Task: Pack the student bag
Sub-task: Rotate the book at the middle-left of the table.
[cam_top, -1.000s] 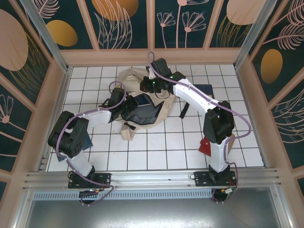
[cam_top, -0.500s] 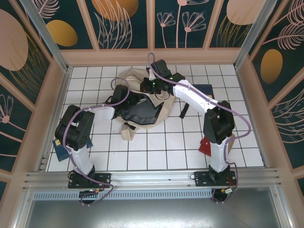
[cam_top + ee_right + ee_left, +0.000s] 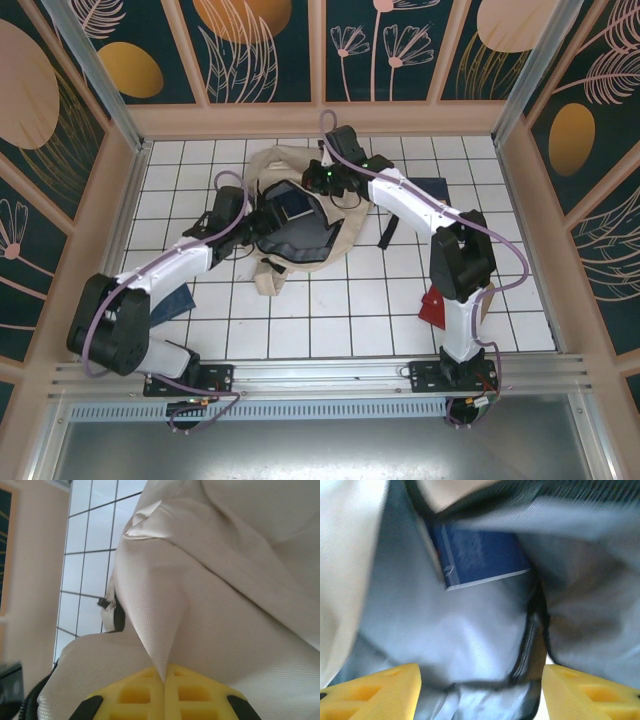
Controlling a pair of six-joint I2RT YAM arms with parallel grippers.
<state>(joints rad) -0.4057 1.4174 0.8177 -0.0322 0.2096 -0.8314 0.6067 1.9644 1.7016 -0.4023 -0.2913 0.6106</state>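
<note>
L gripper (image 3: 481,680) has opened since a sec ago & its arm's drawn back; navy book (image 3: 480,555) now sits inside student bag (image 3: 285,160).
Your L fingers stand wide apart, empty, at the bag mouth, book on grey lining beyond. R gripper (image 3: 165,677) is pinched tight on a cream canvas fold. Bag lies slumped, mouth gaping, upper-ctr of top view.

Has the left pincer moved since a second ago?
Yes. The left pincer has drawn back toward the left wall, leaving the navy book inside the student bag.
</note>
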